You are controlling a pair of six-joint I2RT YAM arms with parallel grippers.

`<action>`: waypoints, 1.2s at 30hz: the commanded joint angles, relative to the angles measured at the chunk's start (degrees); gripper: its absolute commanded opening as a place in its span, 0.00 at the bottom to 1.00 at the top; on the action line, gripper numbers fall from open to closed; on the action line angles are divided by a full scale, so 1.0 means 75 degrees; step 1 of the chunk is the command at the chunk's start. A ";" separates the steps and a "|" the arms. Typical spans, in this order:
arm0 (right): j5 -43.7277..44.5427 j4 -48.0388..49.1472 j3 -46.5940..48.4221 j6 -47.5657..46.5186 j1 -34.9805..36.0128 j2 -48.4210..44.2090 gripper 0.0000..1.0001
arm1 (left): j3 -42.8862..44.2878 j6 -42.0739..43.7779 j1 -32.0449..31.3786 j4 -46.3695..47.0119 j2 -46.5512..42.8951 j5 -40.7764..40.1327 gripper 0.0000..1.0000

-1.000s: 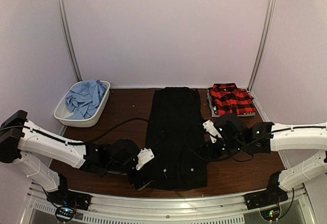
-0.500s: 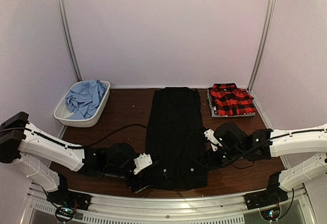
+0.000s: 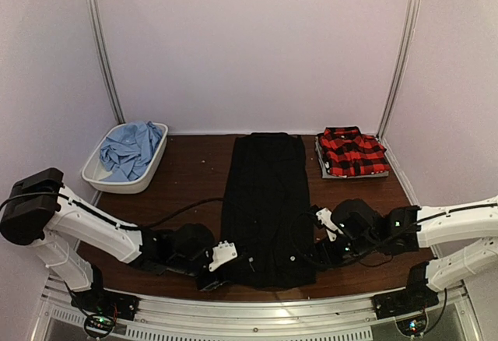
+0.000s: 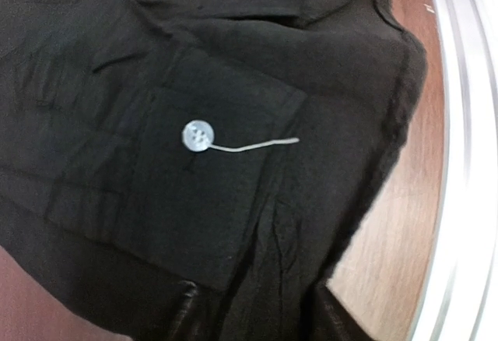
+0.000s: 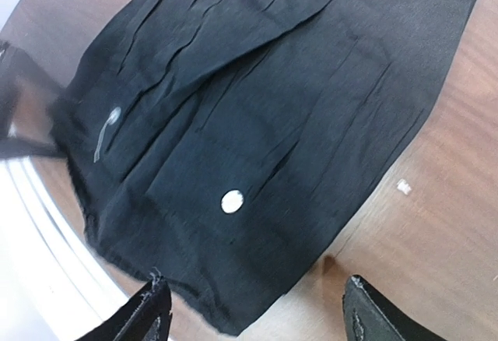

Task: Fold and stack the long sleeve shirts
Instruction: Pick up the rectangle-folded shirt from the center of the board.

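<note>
Black buttoned cloth shirt (image 3: 264,193) flat on brown wood table (image 3: 194,181). Left gripper (image 4: 257,319) at shirt's near-left corner, fingers straddle hem, grip unclear. Right gripper (image 5: 257,319) at near-right corner, fingers wide.

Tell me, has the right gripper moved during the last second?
Yes. The right gripper has come toward the near rail, away from the red plaid shirt, along the black shirt's right edge.

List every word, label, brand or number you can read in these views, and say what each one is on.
No legible text anywhere.
The black shirt shows only plain white buttons and a loose thread.
The plaid shirt, the blue shirt and the white bin show no print.
</note>
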 commanded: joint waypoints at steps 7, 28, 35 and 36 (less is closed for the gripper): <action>0.0664 0.0039 -0.0225 0.0483 0.0945 -0.0619 0.76 | -0.0243 -0.0520 0.0014 0.0354 -0.0299 0.0000 0.05; 0.2130 0.0082 0.0658 -0.0127 0.3369 0.2048 0.79 | 0.0010 -0.1846 0.0015 -0.1020 -0.1628 0.1000 0.00; 0.2282 -0.0290 0.0958 -0.0189 0.3405 0.2837 0.72 | 0.0062 -0.1784 0.0014 -0.1273 -0.1623 0.1121 0.00; 0.2277 -0.0307 0.0970 -0.0197 0.3405 0.2869 0.72 | 0.0062 -0.1790 0.0014 -0.1278 -0.1631 0.1133 0.00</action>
